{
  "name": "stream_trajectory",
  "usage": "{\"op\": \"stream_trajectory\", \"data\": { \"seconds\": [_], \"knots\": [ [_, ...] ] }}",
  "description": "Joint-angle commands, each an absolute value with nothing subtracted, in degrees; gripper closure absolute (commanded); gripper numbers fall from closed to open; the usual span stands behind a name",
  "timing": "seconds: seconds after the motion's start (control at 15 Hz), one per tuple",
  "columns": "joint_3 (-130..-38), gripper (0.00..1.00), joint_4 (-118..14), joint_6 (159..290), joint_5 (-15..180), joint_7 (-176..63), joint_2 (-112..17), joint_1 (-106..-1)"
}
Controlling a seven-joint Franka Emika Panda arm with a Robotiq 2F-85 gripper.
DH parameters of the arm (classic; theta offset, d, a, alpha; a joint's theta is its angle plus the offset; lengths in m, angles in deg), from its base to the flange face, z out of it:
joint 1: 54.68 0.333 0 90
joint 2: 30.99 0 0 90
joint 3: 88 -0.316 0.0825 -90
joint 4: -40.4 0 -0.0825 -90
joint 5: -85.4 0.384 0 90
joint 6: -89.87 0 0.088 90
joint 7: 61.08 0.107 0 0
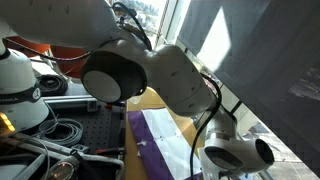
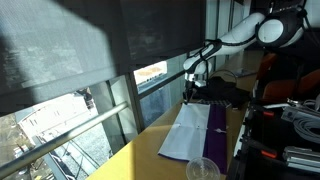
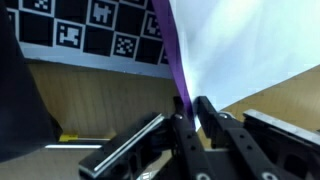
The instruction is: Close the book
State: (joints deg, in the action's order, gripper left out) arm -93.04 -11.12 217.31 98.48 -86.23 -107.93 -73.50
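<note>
Book on tabletop; hand at far end; cup in frt of near end.

A robotics lab is showing here: a black perforated metal breadboard is carrying coiled grey cables, and a black-and-white fiducial marker board is lying flat at ten o'clock.
</note>
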Motion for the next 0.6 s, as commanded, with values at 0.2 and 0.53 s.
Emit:
{"op": "stream_trajectory", "data": {
  "seconds": [0.2, 0.53],
  "knots": [
    [-93.4, 1.0, -7.1, 213.7, 98.8, -84.3, -106.9, -72.8],
    [-92.5, 1.0, -10.3, 211.7, 97.9, -84.7, -101.0, -72.5]
  ]
}}
